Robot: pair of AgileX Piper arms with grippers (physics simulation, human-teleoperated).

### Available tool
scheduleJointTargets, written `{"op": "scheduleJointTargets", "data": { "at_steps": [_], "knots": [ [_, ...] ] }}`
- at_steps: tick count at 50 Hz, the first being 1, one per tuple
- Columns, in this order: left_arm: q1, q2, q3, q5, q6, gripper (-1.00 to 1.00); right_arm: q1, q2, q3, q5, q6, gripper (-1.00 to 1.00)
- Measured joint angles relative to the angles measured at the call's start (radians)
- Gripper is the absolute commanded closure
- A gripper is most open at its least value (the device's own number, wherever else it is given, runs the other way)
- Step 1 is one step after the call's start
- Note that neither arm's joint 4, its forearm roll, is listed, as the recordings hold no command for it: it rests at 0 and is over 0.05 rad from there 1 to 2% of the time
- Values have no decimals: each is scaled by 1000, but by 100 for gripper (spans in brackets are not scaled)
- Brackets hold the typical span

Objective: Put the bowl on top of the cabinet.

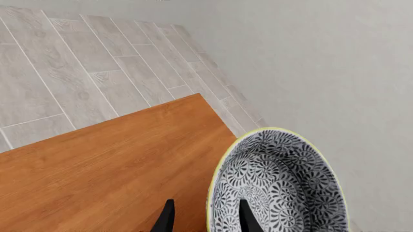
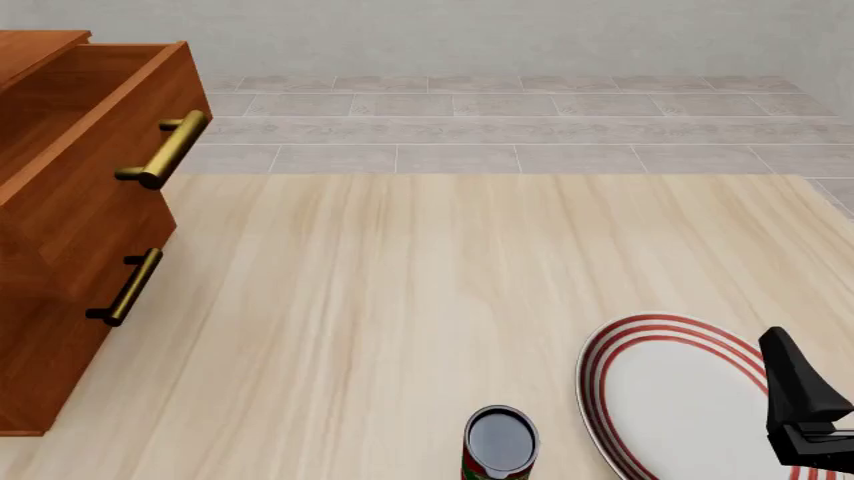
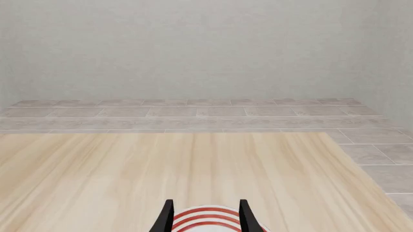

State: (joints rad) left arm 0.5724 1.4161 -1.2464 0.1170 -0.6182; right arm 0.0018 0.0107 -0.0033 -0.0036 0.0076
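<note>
Left pincer (image 1: 205, 217): gripping the bowl (image 1: 277, 183) by its rim, one dark finger (image 1: 166, 218) outside the wall, the other inside against the patterned surface. Bowl is white with dense blue-grey flower pattern and a yellowish rim, held tilted, opening toward the wrist camera. Beneath and beside it lies the flat reddish-brown top of the cabinet (image 1: 116, 164); whether the bowl touches that top cannot be told. Grey floor tiles and a pale wall show beyond the cabinet's edge. Left arm and bowl do not show in the front view.

Right pincer (image 3: 204, 217): fingers apart, nothing between them, low over the right side of the plate (image 3: 208, 217). In the front view this pincer (image 2: 805, 410) sits at the right edge, over the red-ringed white plate (image 2: 674, 400) on the light wood desk (image 2: 400, 300). Small dark can (image 2: 501, 445) stands just left of the plate, apart from it. Cabinet (image 2: 67, 280) stands at the desk's far left, upper drawer (image 2: 114, 150) pulled out, brass bar handles on both drawer fronts.
</note>
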Motion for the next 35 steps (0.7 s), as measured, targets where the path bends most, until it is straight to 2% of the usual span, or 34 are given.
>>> {"op": "scheduleJointTargets", "data": {
  "at_steps": [11,35],
  "knots": [
    [-10,-73,29,5,22,-100,0,0,0,0,0,-100],
    [-105,-391,104,56,84,-100,0,0,0,0,0,-100]
  ]
}}
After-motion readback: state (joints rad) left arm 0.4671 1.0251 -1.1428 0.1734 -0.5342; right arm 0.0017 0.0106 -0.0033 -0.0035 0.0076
